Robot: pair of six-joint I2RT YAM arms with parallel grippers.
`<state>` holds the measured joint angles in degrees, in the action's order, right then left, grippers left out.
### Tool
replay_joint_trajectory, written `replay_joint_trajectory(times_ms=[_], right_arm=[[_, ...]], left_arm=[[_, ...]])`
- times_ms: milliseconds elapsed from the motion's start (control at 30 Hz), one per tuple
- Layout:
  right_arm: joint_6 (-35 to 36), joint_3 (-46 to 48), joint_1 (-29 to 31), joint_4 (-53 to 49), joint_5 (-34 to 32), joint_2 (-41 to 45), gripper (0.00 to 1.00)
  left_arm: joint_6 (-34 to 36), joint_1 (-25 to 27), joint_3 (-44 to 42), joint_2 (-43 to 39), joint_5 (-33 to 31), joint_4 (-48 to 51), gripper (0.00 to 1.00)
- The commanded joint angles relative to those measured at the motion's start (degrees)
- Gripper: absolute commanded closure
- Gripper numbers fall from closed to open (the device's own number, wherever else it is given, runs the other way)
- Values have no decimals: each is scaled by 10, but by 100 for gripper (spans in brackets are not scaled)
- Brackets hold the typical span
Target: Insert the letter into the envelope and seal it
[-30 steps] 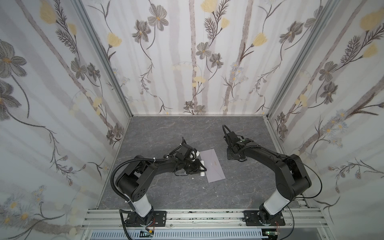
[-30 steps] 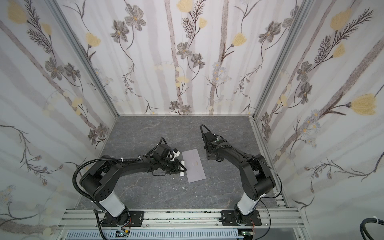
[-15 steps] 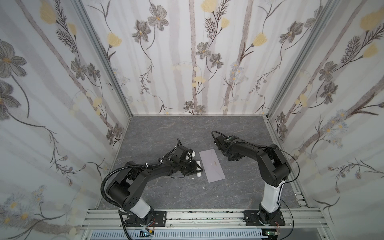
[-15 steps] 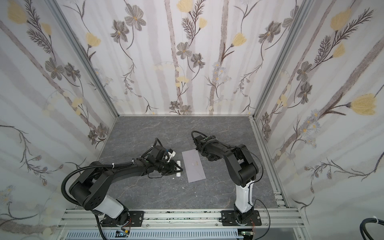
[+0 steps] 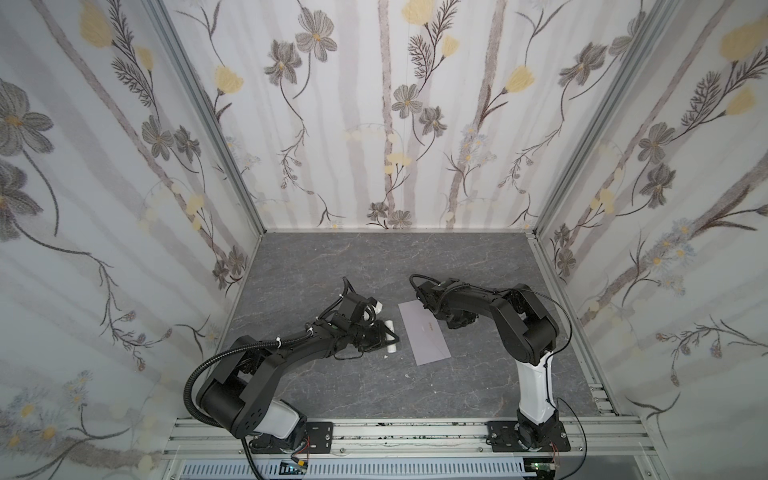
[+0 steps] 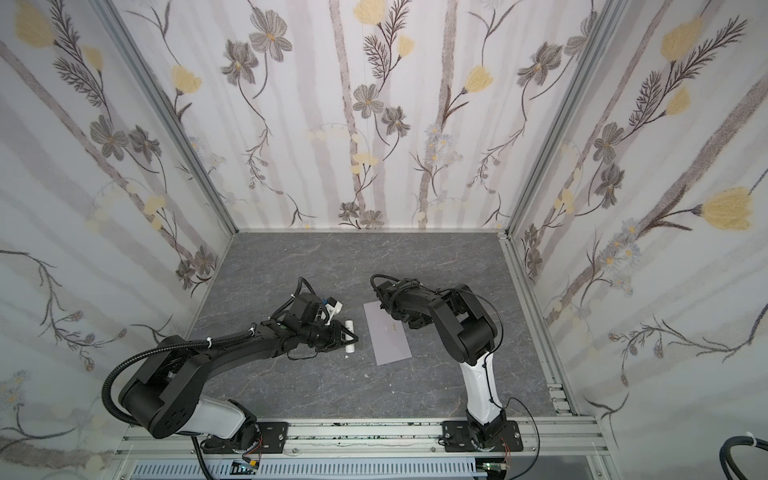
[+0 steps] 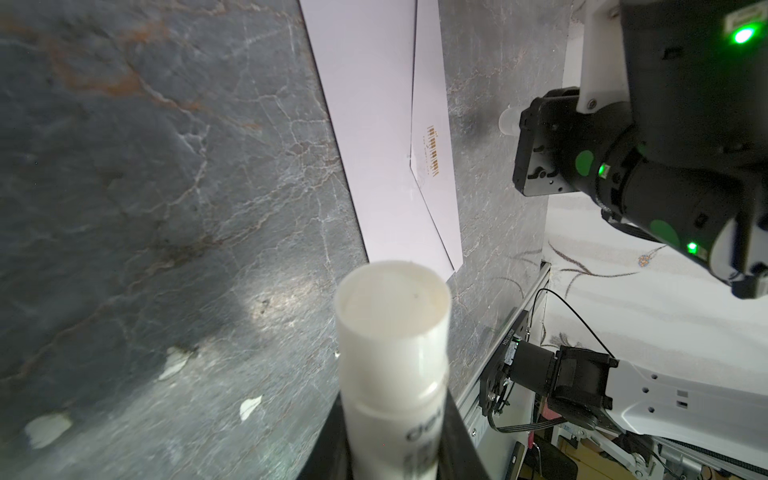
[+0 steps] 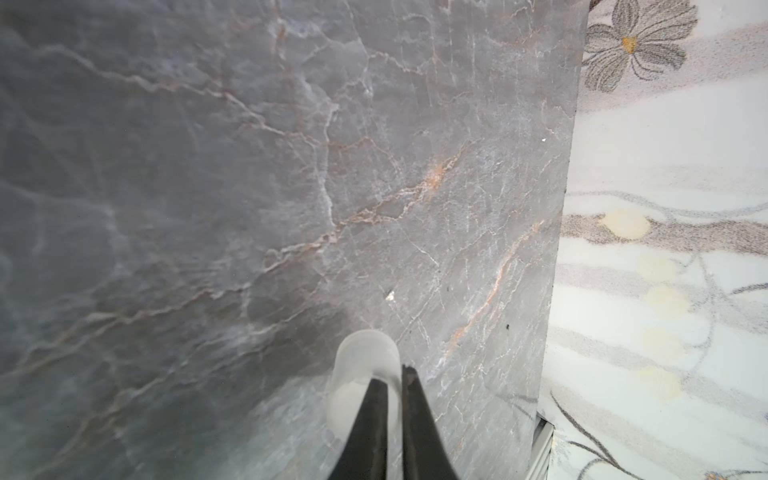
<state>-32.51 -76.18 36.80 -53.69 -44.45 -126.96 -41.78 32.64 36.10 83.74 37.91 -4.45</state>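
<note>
The grey-lavender envelope [image 5: 424, 332] [image 6: 386, 332] lies flat mid-table, its pointed flap folded down with a small reddish mark [image 7: 434, 153] on it. The letter is hidden. My left gripper [image 5: 388, 336] [image 6: 347, 336] [image 7: 395, 415] sits just left of the envelope, shut on a white glue stick tube [image 7: 392, 324] whose open end points up and to the back. My right gripper [image 5: 422, 295] [image 6: 384, 295] [image 8: 395, 374] hovers just right of the envelope. Its jaws stand a sliver apart, pinching the wall of a translucent cap [image 8: 365, 353] [image 7: 509, 120].
Small white scraps [image 7: 174, 363] [image 5: 408, 375] dot the grey marble tabletop [image 5: 374, 266]. Floral walls close in the left, back and right sides. An aluminium rail [image 5: 395, 432] carrying both arm bases runs along the front edge.
My right gripper has turned beside the envelope. My left arm has drawn the glue stick slightly left, away from the envelope.
</note>
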Motion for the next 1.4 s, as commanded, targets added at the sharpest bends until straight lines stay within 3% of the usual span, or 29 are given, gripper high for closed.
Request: replay_joint_trajectory(times_ms=[0, 433, 633, 700, 800, 933, 1033, 1367], right_arm=[[-13, -6, 6, 11, 16, 1, 83], [-15, -5, 25, 36, 121, 55, 77], [-25, 32, 14, 69, 184, 145, 74], [-30, 62, -10, 103, 216, 184, 63], [-51, 125, -68, 178, 283, 244, 58], [-108, 189, -122, 276, 286, 296, 46], [-154, 194, -137, 313, 287, 282, 42], [-246, 202, -140, 391, 338, 205, 45]], left_arm=[[9, -3, -3, -6, -1, -11, 100], [14, -7, -9, -18, 1, -11, 100], [12, -7, -6, -29, 2, -11, 100], [11, -7, -2, -29, 2, -11, 100], [12, -8, 7, -23, 4, -11, 100], [15, -7, 24, -11, 12, -11, 100], [17, -7, 34, -3, 23, -11, 100], [14, -7, 41, -18, 29, -11, 100]])
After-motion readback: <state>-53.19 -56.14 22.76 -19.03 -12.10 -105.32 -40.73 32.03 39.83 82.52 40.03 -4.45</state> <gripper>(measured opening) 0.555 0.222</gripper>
